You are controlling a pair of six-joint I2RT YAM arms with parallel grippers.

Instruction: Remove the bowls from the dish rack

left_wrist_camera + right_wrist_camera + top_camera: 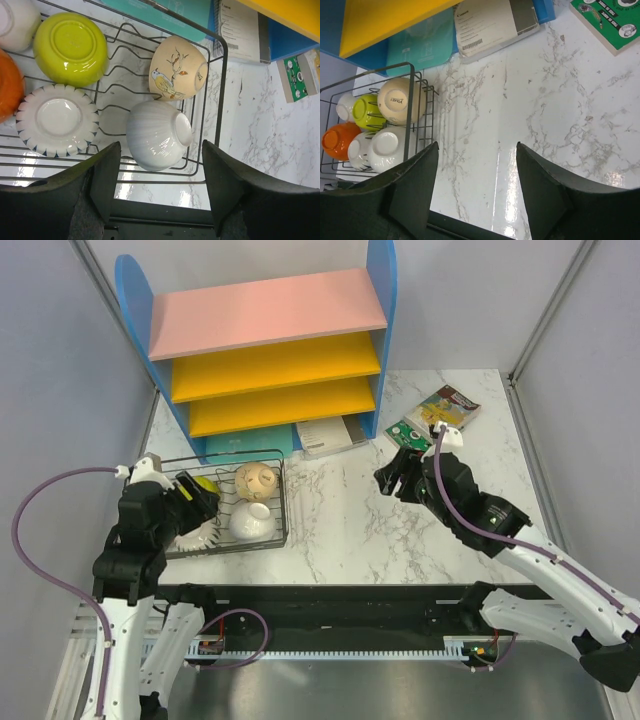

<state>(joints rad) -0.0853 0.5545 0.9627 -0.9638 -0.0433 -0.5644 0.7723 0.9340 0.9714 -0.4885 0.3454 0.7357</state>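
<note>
1. From above, the dish rack [228, 503] sits at the left of the surface [350, 530], in front of the blue shelf unit [135, 310], with the bowls upturned inside it. Your left pincer [205, 502] hangs over the rack's middle. Your right pincer [390, 475] is well apart from it, over bare marble
2. In the left wrist view the fingers [102, 175] stand wide apart with nothing held between them. They flank the white ribbed bowl [157, 132], which lies tilted near the rack's front wire, just beside the cream bird bowl [177, 67]. I judge these glazed bowls stiff, slick, fairly heavy and breakable. Take the white one across its wall near the rim rather than over the rounded belly, squeeze gently, and lift it clear of the prongs. The lime bowl [70, 47], scalloped bowl [57, 120] and orange bowl [10, 90] sit beside them
3. In the right wrist view that pincer is spread wide and empty, touching nothing, above the marble beside the rack's end
</note>
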